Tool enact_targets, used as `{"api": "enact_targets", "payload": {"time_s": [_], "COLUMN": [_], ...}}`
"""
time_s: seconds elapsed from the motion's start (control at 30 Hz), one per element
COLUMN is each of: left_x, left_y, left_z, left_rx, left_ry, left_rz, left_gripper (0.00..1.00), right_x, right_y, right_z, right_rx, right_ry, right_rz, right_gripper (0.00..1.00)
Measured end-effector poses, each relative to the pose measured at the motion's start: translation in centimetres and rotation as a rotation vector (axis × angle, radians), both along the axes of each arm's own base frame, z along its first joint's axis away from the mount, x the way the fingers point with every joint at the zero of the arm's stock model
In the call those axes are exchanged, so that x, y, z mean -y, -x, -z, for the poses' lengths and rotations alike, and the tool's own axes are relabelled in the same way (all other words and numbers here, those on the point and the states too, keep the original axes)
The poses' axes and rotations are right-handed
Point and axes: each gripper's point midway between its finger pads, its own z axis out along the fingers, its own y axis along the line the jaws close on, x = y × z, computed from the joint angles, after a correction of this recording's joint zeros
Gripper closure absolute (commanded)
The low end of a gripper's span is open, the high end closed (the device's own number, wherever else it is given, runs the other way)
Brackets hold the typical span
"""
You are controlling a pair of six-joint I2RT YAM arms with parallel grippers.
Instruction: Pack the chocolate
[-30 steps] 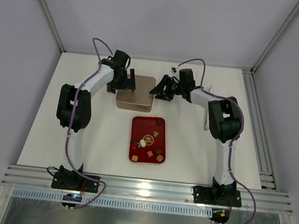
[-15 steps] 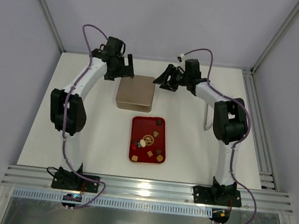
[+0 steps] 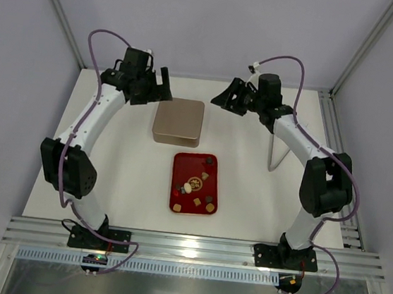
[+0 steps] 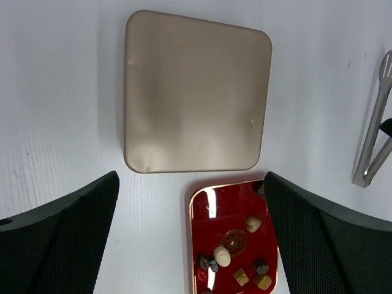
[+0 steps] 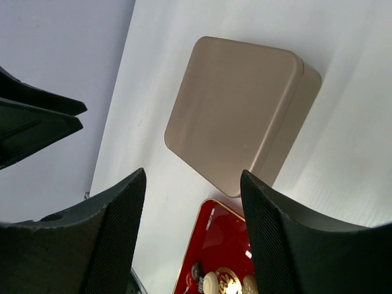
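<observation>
**Tray, box and tongs on the table**
A red rectangular tray [image 3: 183, 162] lies in the middle of the white table [image 3: 122, 174], with small brown, tan and cream chocolates [image 3: 188, 187] scattered inside it. Just behind the tray, set slightly to its left, sits a tan square box with rounded corners [image 3: 178, 121]. Thin silvery metal tongs [image 4: 375, 122] lie well to the tray's right, running front to back.

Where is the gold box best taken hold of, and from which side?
Likely by its left and right side walls, one arm from each side. The gold box lies flat, its top broad and smooth with nothing to pinch, and the red tray sits close to its near edge, while both sides are free.
</observation>
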Motion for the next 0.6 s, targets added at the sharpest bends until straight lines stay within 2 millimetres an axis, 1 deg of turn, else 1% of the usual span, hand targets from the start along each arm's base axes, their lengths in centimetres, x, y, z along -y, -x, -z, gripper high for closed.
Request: {"api": "enact_targets", "payload": {"time_s": [0.1, 0.23, 0.3, 0.47, 0.5, 0.57, 0.6], "left_x": [-0.3, -0.6, -0.8, -1.4, -1.5, -1.6, -1.7], "left_y": [1.5, 3.2, 4.2, 6.4, 6.8, 7.3, 7.5], "left_z": [0.1, -0.8, -1.4, -2.6, -2.8, -3.1, -3.3], "left_rx": [-0.003, 0.024, 0.048, 0.093, 0.103, 0.115, 0.122], "left_ry": [0.005, 0.017, 0.025, 0.039, 0.041, 0.044, 0.044], "left_rz": [0.005, 0.011, 0.012, 0.016, 0.016, 0.017, 0.017], "left_gripper": [0.02, 0.03, 0.03, 0.03, 0.03, 0.03, 0.03], "right_x": [1.2, 3.0, 4.0, 6.2, 6.5, 6.9, 7.1], "right_y": [1.4, 3.5, 4.6, 7.3, 7.7, 8.3, 8.6], "right_z": [0.9, 1.9, 1.9, 0.6, 0.4, 0.0, 0.0], "right_rx": [-0.004, -0.005, 0.009, 0.084, 0.092, 0.116, 0.122], "right_ry": [0.036, 0.087, 0.114, 0.140, 0.141, 0.140, 0.142], "right_rz": [0.035, 0.083, 0.112, 0.168, 0.174, 0.186, 0.189], "right_gripper": [0.35, 0.33, 0.32, 0.31, 0.31, 0.27, 0.27]}}
